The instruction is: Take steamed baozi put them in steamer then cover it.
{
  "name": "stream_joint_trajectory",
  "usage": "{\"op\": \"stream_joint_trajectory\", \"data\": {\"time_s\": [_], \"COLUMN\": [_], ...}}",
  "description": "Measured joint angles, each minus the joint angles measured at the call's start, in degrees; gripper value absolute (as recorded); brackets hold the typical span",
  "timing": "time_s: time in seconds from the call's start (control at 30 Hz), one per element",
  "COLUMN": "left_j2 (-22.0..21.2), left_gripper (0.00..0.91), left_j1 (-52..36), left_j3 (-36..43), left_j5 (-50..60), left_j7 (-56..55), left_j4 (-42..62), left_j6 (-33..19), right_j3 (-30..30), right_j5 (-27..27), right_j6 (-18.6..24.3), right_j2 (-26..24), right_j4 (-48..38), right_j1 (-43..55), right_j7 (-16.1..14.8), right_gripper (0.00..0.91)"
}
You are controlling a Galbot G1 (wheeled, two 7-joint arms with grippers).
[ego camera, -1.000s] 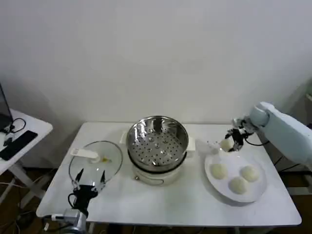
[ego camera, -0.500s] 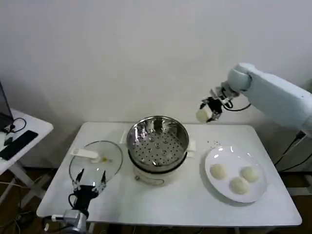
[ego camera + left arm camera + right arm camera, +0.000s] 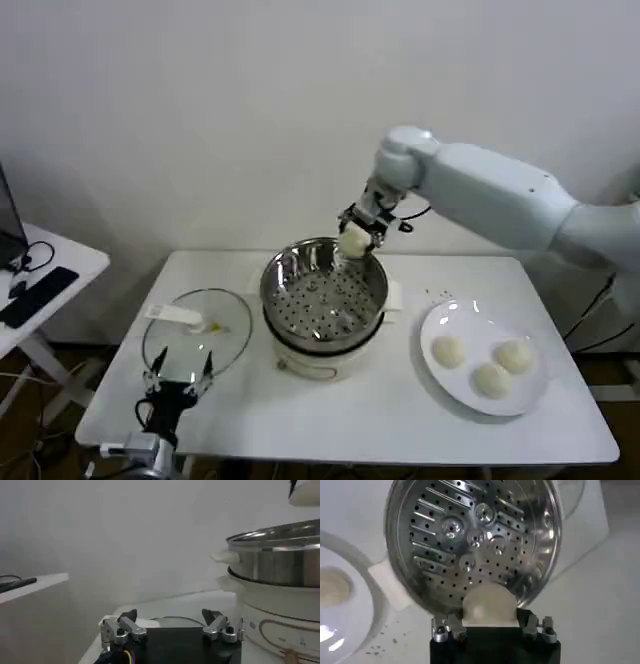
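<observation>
Baozi point(image 3: 353, 240), one of four, sat pinched in the right claw point(image 3: 356, 236) above the steamer's point(image 3: 322, 292) far rim, its lower half hidden by the claw's body in the wrist view. Three more lay on the plate point(image 3: 474, 399). The left claw point(image 3: 176, 379) hung spread and empty beside the cover point(image 3: 196, 330) on the bench point(image 3: 400, 420).

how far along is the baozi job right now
Early on. Nothing is done yet: the shiny perforated steel steamer basket holds no buns. In hand: the right gripper holds the first cream-white round bun above the basket's far rim. Left: three more buns lie on the flat white plate, and the clear glass lid with white handle lies on the table beside the steamer, near the idle left gripper.
</observation>
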Motion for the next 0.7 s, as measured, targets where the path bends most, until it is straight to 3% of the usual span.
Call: {"op": "stream_joint_trajectory", "data": {"time_s": [0.37, 0.7], "left_j2": [-0.4, -0.4], "left_gripper": [0.907, 0.907], "left_j1": [0.0, 0.0], "left_j3": [0.1, 0.0], "left_j5": [-0.5, -0.6], "left_j7": [-0.1, -0.1], "left_j4": [0.5, 1.3], "left_j6": [-0.1, -0.5], "right_j3": [3.0, 4.4], "right_j5": [-13.1, -19.2], "right_j6": [6.9, 9.4], "right_j2": [5.6, 7.9], "right_j4": [-4.0, -6.9], "right_j1": [-6.2, -9.6], "right_j7": [0.9, 0.9], "right_gripper": [0.756, 0.756]}}
